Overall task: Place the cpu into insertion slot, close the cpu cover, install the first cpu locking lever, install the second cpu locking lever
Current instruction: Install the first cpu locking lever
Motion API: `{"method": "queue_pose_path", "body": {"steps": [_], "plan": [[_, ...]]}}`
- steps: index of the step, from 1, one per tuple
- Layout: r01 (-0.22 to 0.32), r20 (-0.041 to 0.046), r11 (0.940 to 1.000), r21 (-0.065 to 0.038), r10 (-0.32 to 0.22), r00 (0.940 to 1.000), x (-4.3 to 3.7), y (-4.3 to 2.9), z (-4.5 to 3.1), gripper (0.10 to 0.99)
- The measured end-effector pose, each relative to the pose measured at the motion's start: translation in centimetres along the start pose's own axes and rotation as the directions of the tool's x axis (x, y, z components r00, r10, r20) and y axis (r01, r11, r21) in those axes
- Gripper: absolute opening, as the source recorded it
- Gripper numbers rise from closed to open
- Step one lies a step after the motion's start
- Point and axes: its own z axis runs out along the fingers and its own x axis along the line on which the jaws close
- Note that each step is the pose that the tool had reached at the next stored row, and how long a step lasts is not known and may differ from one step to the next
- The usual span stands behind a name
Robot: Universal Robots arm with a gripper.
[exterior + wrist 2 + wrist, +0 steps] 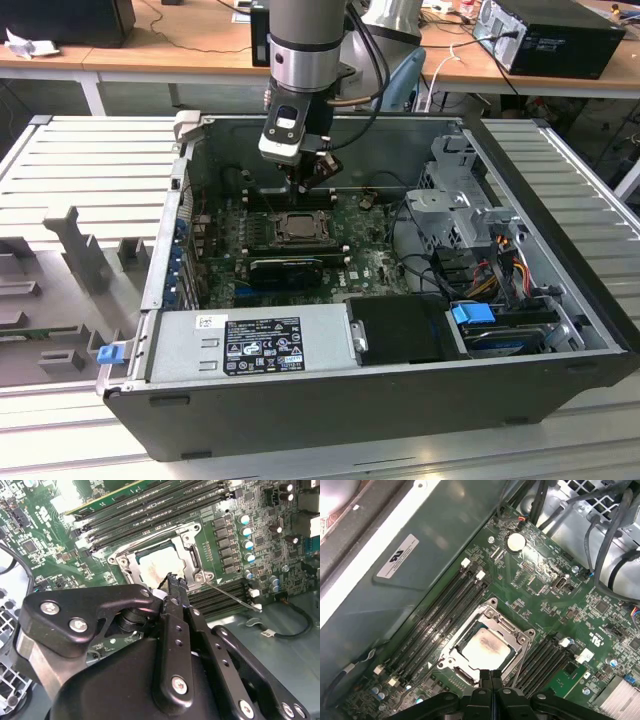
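A robotics lab or workshop; an open computer case (560, 330) surrounds the fingers (485, 680), lying on a ribbed metal bench (90, 160); beyond them stand wooden desks (180, 48) with cables (190, 20) and another computer (560, 35).

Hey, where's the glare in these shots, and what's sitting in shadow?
First wrist view: a pale sheen on the chip, a washed-out patch beyond the case wall. Second wrist view: a white part on the board is blown out; the dark tool blocks the foreground. Exterior view: the board lies dimmer than the bright slatted table.
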Motion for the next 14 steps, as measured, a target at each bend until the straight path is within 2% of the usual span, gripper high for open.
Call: {"method": "queue_pose_path", "body": {"steps": [5, 10, 14], "plan": [[0.047, 0.0005, 0.9989, 0.000, -0.047, 0.9989, 0.00, 0.00, 0.00, 0.106], [0.103, 0.0007, 0.9947, 0.000, -0.103, 0.9947, 0.00, 0.00, 0.00, 0.106], [0.128, 0.0109, 0.9917, 0.010, -0.129, 0.9916, 0.03, 0.03, -0.29, 0.106]]}}
